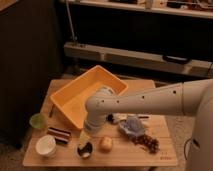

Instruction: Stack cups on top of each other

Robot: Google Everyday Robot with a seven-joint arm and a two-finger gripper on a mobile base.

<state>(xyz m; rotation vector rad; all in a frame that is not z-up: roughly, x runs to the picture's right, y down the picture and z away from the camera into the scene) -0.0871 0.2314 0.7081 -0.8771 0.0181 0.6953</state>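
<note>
One hand (86, 140) over cup (85, 150) (lump (105, 144) beside)

No lettering is legible anywhere here.

I see an orange-yellow tray (75, 100) on a light wooden table (130, 159). Left of the tray sits a pale green cup (37, 120). In front of the tray are a black-and-white striped block (59, 135), a white cup (46, 146), a shiny dark cup (85, 151) and a yellowish lump (105, 144). Right of the tray lie a blue-grey crumpled wrapper (132, 126) and a dark reddish-brown cluster (148, 143). The arm (150, 102) is white with small dark dots. Its gripper (85, 142) hangs over the dark cup, in front of the tray.
</note>
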